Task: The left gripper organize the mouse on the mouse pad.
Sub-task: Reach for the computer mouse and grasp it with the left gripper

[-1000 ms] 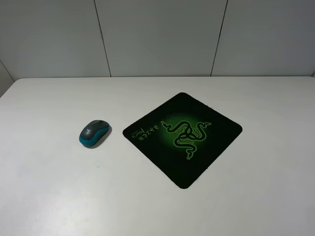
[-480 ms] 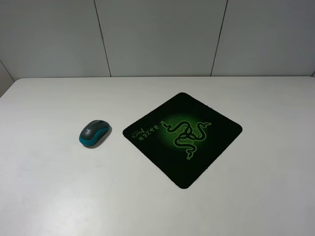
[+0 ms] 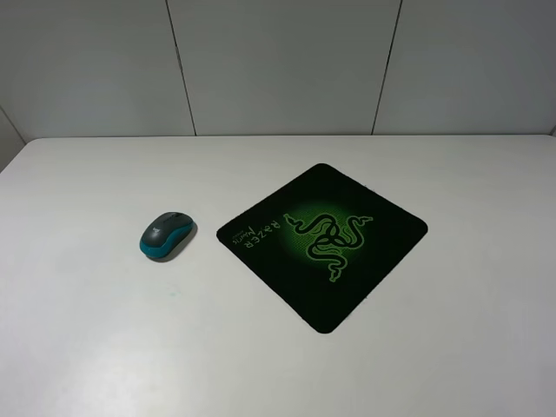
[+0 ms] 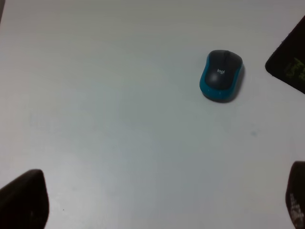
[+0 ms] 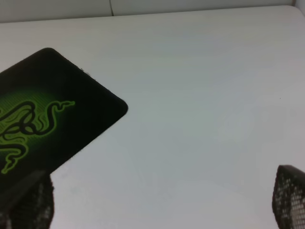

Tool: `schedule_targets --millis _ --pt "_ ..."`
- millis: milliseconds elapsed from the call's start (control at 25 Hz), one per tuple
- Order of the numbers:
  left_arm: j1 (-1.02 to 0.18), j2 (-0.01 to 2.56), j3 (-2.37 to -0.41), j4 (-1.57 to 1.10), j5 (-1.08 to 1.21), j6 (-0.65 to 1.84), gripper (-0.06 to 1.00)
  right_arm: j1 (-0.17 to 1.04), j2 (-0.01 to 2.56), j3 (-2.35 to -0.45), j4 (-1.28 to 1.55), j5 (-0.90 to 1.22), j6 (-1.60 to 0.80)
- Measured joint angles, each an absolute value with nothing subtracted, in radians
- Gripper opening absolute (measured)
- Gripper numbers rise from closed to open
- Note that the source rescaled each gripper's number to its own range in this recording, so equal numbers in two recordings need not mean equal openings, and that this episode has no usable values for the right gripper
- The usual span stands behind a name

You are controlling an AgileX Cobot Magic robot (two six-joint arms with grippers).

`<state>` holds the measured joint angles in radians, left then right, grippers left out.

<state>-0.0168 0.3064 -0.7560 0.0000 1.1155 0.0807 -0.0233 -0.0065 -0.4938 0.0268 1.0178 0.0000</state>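
You had the small oval mouse with the dark grey top and teal-blue sides point(image 3: 168, 235) sitting on the bare white worktop point(image 3: 87, 330), off the mat and to the left of it in the high view. The thin square black mouse pad with the green snake logo point(image 3: 322, 246) lay flat and turned like a diamond. Its left corner, the one carrying the green lettering, pointed at the mouse, near it but with a strip of worktop between them. Your left claw point(image 4: 158, 202) was spread wide and held nothing: its wrist camera caught only the two dark fingertips point(image 4: 24, 200) at opposite edges of the picture, with plain worktop between them. That same camera showed the mouse point(image 4: 221, 75) well ahead of the claw, a small "logi" mark readable on its back, and one corner of the mouse pad point(image 4: 288, 62) just beyond it. Your right claw point(image 5: 159, 200) was spread apart and empty too, its mesh-textured tips above open worktop beside the far corner of the mouse pad point(image 5: 43, 109). A grey panelled wall point(image 3: 278, 65) with dark seams stood behind the worktop.
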Motion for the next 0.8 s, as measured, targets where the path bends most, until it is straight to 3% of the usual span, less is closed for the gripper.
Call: schedule_targets --millis 440,800 --pt "-0.019 0.673 -0.905 0.000 1.114 0.088 0.99 -0.023 -0.006 -0.494 0.027 1.018 0.000" --pt "-0.097 0.955 -0.943 0.000 1.070 0.088 0.99 -0.023 -0.006 -0.494 0.027 1.018 0.000"
